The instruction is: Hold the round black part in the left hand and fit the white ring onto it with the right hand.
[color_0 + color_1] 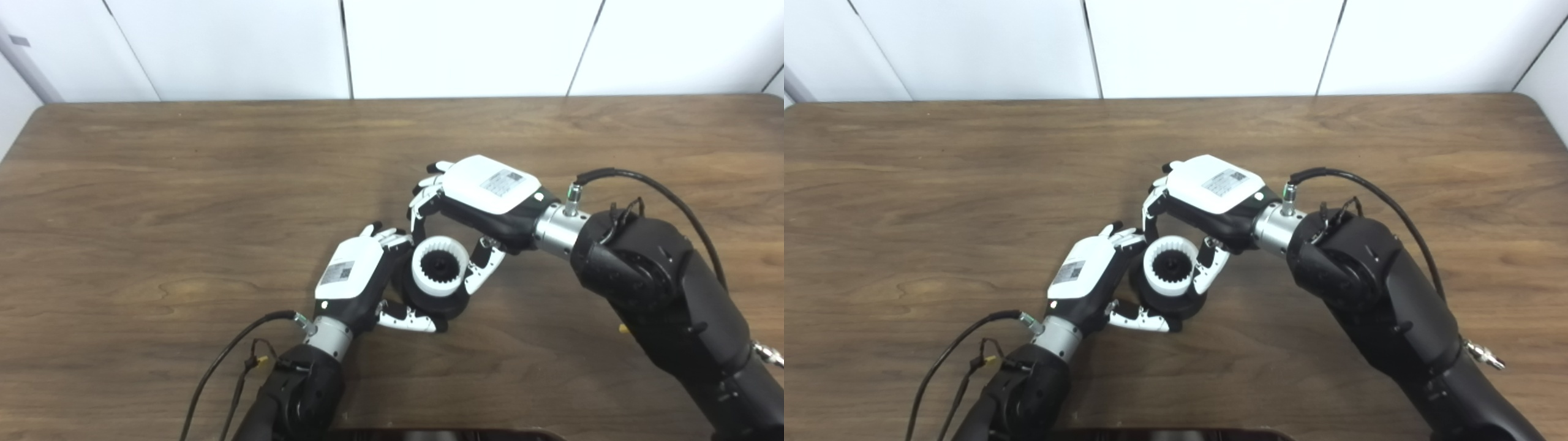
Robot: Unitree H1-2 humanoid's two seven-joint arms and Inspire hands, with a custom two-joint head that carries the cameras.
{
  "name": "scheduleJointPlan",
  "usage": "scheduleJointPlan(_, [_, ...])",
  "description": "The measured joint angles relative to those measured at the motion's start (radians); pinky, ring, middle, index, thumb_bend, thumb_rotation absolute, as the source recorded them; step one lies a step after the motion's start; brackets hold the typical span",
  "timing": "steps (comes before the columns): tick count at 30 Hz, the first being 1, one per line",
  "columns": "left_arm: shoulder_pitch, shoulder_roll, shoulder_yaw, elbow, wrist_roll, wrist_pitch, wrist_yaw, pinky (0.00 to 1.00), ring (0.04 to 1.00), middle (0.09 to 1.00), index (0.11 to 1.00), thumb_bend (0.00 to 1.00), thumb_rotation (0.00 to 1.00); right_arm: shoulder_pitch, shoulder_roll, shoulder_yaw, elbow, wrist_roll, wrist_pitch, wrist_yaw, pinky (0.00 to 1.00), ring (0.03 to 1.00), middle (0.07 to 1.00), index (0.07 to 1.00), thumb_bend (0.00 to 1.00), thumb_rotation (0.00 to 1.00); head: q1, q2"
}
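The round black part (436,301) sits on the wooden table (184,184) at centre, gripped around its left side by my left hand (355,275). The white ring (440,267), toothed on its inside, sits on top of the black part. My right hand (484,202) arches over it from the upper right, with its fingers (422,205) at the ring's far side and its thumb (484,269) at the ring's right side. In the right eye view the ring (1171,267) and the black part (1167,303) show the same way.
The table's far edge meets a white panelled wall (343,49). A dark object edge (441,435) shows at the bottom of the picture. Cables (233,361) hang from my left forearm.
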Motion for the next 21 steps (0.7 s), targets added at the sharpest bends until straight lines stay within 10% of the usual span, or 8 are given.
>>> scheduleJointPlan(21, [-0.001, -0.003, -0.005, -0.001, 0.001, 0.004, -0.009, 0.99, 0.868, 0.768, 0.483, 0.52, 0.06, 0.015, 0.007, -0.008, 0.027, -0.003, -0.022, 0.006, 1.00, 0.876, 0.763, 0.484, 0.53, 0.14, -0.003, 0.002])
